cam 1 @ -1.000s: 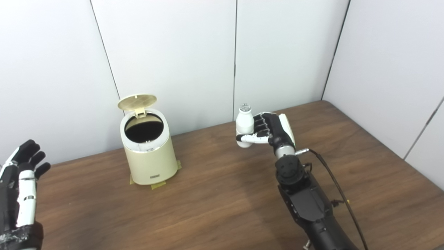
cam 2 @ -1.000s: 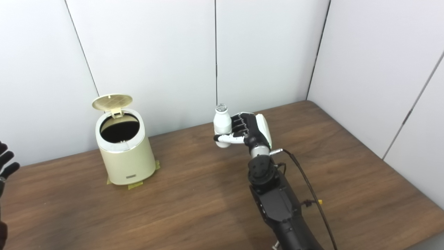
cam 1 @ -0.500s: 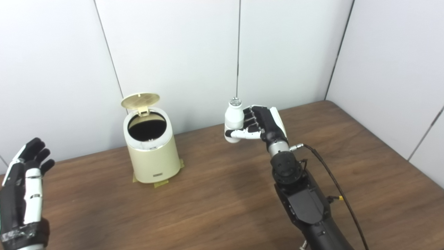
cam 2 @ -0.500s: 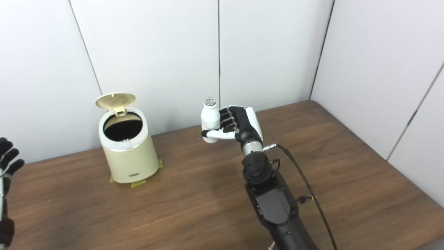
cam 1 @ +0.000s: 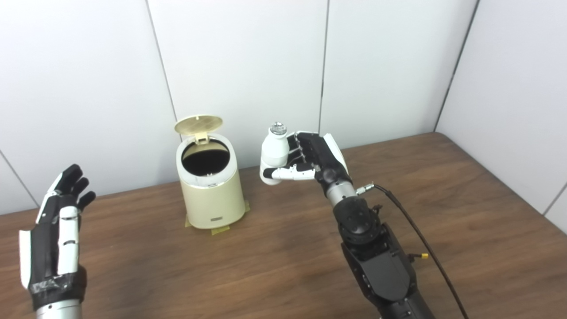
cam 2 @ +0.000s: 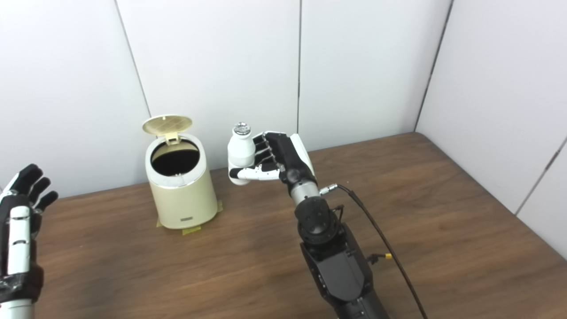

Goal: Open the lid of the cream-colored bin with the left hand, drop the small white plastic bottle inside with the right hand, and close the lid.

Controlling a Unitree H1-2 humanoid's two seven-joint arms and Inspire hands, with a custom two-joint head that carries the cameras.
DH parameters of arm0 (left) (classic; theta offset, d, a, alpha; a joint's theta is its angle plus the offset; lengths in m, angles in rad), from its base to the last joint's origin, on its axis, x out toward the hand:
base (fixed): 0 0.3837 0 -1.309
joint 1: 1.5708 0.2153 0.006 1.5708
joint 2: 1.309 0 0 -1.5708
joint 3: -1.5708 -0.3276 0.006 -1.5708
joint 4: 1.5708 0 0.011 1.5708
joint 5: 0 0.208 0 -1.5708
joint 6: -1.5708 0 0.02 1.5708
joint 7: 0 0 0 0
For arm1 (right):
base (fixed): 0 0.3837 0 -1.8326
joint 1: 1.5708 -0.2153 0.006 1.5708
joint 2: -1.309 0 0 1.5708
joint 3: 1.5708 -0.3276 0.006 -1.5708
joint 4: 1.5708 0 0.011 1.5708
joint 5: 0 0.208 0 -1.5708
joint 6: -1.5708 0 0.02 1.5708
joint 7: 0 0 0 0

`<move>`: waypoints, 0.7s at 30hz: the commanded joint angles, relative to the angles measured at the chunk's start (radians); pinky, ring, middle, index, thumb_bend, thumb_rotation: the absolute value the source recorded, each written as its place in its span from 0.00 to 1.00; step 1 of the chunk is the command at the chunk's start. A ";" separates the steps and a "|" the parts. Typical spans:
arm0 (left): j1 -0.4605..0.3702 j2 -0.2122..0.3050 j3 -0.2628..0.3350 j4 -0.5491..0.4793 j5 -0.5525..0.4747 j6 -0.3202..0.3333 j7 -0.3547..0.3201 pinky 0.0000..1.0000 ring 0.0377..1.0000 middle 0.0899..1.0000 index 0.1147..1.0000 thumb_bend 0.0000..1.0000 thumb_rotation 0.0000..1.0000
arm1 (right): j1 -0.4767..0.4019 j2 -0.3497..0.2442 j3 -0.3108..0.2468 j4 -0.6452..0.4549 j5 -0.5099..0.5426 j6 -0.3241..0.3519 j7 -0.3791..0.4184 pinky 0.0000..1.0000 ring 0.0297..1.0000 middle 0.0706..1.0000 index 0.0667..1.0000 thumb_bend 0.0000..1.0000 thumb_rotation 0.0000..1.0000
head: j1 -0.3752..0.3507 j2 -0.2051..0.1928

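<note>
The cream-colored bin (cam 1: 212,201) stands on the wooden table (cam 1: 283,266) near the back wall, its round lid (cam 1: 198,124) tipped up and the dark inside showing. My right hand (cam 1: 316,157) is shut on the small white plastic bottle (cam 1: 273,150), held upright in the air just right of the bin and about level with its rim. My left hand (cam 1: 60,239) is raised at the far left, open and holding nothing, well away from the bin.
Yellow tape tabs (cam 1: 219,230) stick out under the bin's base. A black cable (cam 1: 421,241) runs along my right forearm. White wall panels close off the back and right side of the table.
The camera has turned left, shifting the whole picture right. My right hand has carried the bottle leftward, closer to the bin. The left hand stays raised and open.
</note>
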 commanded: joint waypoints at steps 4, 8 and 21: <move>-0.020 -0.008 -0.005 0.002 0.015 -0.053 0.008 0.83 0.88 0.88 0.86 0.29 0.73 | -0.055 0.006 -0.003 -0.037 0.016 -0.032 0.020 0.48 0.49 0.49 0.41 0.52 0.00 | 0.043 0.000; -0.019 -0.022 -0.006 0.010 0.023 -0.065 0.018 0.82 0.87 0.87 0.84 0.29 0.69 | -0.066 0.021 0.016 -0.048 0.009 -0.022 0.028 0.49 0.51 0.50 0.40 0.52 0.00 | 0.068 -0.002; -0.021 -0.035 -0.015 0.035 0.047 -0.116 0.019 0.84 0.87 0.87 0.85 0.31 0.70 | -0.135 0.080 0.042 -0.033 -0.004 0.017 0.036 0.46 0.49 0.50 0.41 0.52 0.00 | 0.115 -0.006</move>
